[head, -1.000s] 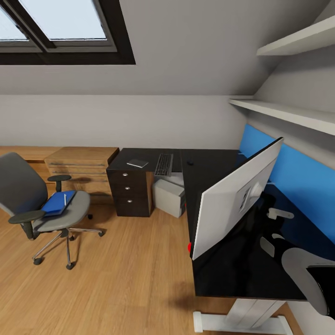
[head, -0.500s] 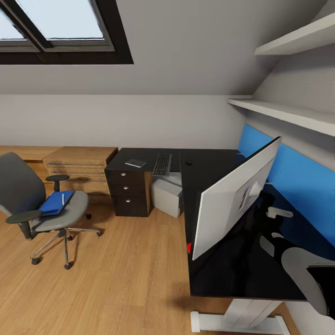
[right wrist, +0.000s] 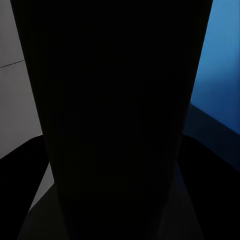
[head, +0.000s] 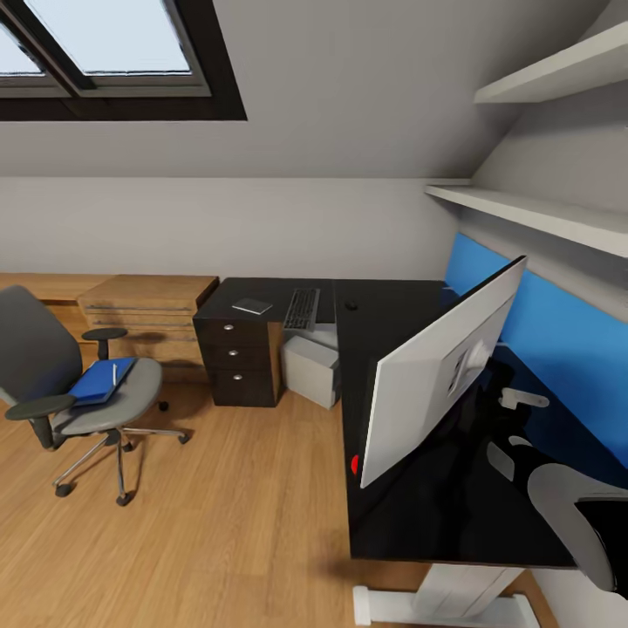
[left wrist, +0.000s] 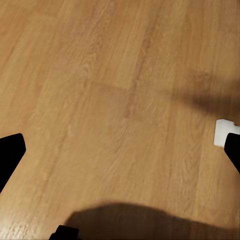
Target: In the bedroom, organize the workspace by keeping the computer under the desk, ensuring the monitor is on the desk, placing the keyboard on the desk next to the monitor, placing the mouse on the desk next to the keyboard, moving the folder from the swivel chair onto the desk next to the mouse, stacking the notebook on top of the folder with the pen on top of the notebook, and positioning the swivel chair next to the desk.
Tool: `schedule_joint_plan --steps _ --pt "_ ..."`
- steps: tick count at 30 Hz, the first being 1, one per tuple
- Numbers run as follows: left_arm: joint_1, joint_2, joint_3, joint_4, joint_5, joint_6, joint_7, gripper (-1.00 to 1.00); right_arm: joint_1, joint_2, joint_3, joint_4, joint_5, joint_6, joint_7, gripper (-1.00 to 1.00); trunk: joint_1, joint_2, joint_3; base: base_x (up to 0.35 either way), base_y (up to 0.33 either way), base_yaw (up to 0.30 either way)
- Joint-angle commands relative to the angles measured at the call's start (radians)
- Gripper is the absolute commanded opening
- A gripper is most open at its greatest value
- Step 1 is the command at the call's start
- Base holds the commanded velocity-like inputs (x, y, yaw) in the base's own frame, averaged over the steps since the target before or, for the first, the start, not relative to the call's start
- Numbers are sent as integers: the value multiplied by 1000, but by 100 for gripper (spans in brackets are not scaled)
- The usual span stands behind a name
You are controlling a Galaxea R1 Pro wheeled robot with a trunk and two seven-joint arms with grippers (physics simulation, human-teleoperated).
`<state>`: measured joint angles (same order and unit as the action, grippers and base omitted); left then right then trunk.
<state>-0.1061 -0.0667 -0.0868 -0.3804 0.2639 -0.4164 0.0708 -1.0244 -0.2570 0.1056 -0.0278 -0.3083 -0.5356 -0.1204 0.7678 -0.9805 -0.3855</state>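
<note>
Nearest to the head camera, low at the right, a curved grey and black part of the robot's right arm reaches over the near end of the black L-shaped bench. The right wrist view is almost wholly dark, with a broad black shape in front and a strip of blue beside it, so whether the right pincer is open or closed cannot be told. In the left wrist view the left pincer hangs over the light wooden plank floor, its two black fingertips set wide apart at opposite edges with nothing between them; a small white block sits on the floor near one of them.

Over the near wing of the bench the right pincer holds the large wide flat monitor, its pale grey back turned to the head camera and its top leaning toward the large blue flat panel that runs along the right wall. A small red spot shows at the monitor's lower near corner.

Farther off, under the bench's corner, the light grey boxy computer tower rests on the floor beside the three drawers with round silver knobs. On the far wing lie the small black mouse, the slim dark grey keyboard and, left of it, the small thin grey notebook, each apart from the others.

At the left, well apart from the bench, stands the grey upholstered swivel chair with black armrests. The bright blue flat folder lies on its seat with the thin white pen on top. Behind the chair is a light wooden drawer unit.
</note>
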Motion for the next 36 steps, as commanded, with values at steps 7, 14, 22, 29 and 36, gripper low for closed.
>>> schedule_joint_plan --steps 7,14,22,29,36 --pt "0 1 -8 0 6 -4 7 100 0 0 43 19 -34 -7 -7 -100 0 0 -1 39 -40 0" --pt "0 1 -8 0 6 -4 7 100 0 0 43 19 -34 -7 -7 -100 0 0 -1 3 -3 0" --pt "0 1 -8 0 6 -4 7 100 0 0 43 19 -34 -7 -7 -100 0 0 -1 0 -42 0" --pt "0 1 -8 0 6 -3 7 100 0 0 43 19 -34 -7 -7 -100 0 0 -1 0 -49 0" --pt "0 1 -8 0 7 -3 7 100 0 1 43 19 -34 -7 -7 -100 0 0 -1 0 -38 0"
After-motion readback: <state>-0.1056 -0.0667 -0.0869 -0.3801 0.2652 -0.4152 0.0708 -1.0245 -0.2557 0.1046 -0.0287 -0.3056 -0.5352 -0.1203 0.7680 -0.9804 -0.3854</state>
